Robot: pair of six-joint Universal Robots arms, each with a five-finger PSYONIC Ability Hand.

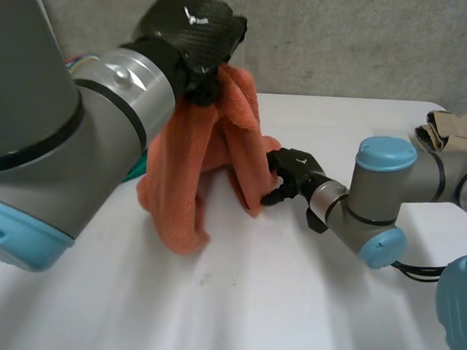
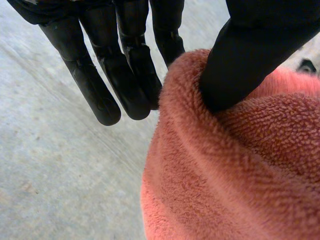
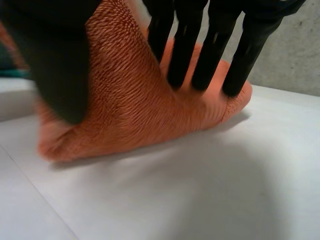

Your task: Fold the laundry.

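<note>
An orange towel point(image 1: 186, 180) hangs from my left hand point(image 1: 190, 28), which is raised above the back of the white table point(image 1: 250, 301). The towel's lower folds rest on the table. In the left wrist view the thumb point(image 2: 245, 60) presses into the towel's point(image 2: 240, 165) top fold beside the fingers point(image 2: 125, 75), pinching it. My right hand point(image 1: 290, 172) is low on the towel's right side. There its thumb point(image 3: 55, 60) and fingers point(image 3: 200, 45) close on a fold of the towel point(image 3: 130, 100) just above the table.
A beige garment point(image 1: 455, 130) lies at the table's far right corner. A bit of teal cloth point(image 1: 136, 170) shows behind my left arm. A grey wall stands behind the table.
</note>
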